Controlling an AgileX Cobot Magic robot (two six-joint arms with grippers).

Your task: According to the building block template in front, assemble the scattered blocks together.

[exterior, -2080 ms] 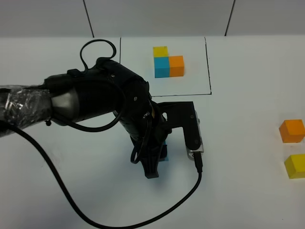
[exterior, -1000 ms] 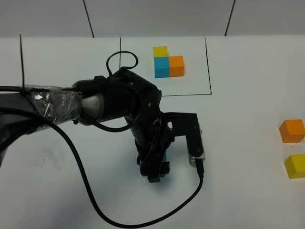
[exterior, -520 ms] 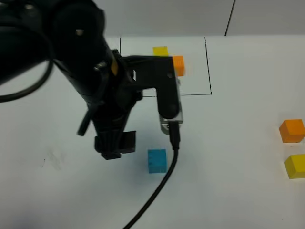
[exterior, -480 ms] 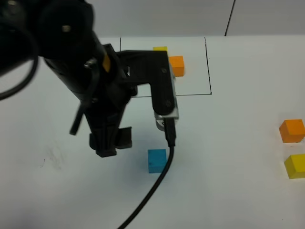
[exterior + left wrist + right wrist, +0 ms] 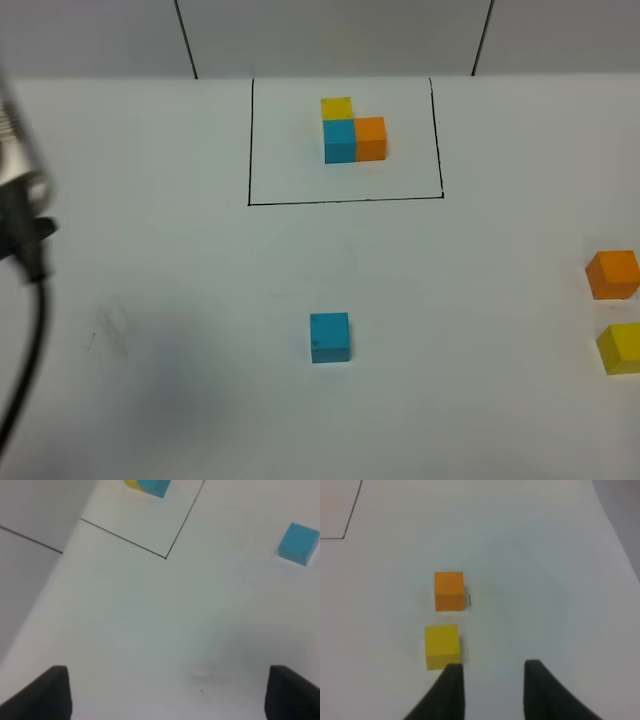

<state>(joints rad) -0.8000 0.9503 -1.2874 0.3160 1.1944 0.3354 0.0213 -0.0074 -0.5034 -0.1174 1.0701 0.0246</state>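
Note:
The building block template [image 5: 345, 130] is an L of yellow, sky-blue and orange cubes inside a black rectangle at the far centre. The loose sky-blue cube [image 5: 329, 337] lies alone on the table below the frame and also shows in the left wrist view [image 5: 298, 543]. The loose orange cube [image 5: 612, 274] and yellow cube [image 5: 620, 347] sit at the right edge. My left gripper [image 5: 170, 695] is open wide and empty, well away from the sky-blue cube. My right gripper [image 5: 492, 695] is open and empty, just beside the yellow cube [image 5: 442, 646], with the orange cube [image 5: 449, 591] beyond it.
Part of my left arm and its black cable [image 5: 25, 300] show at the left edge of the high view. The white table [image 5: 480, 400] ends at a grey wall at the back. The frame's black corner line [image 5: 166, 557] shows in the left wrist view.
My left gripper has let go of the sky-blue cube, lifted and drawn back to the left, out of the high view. The cube stays below the frame.

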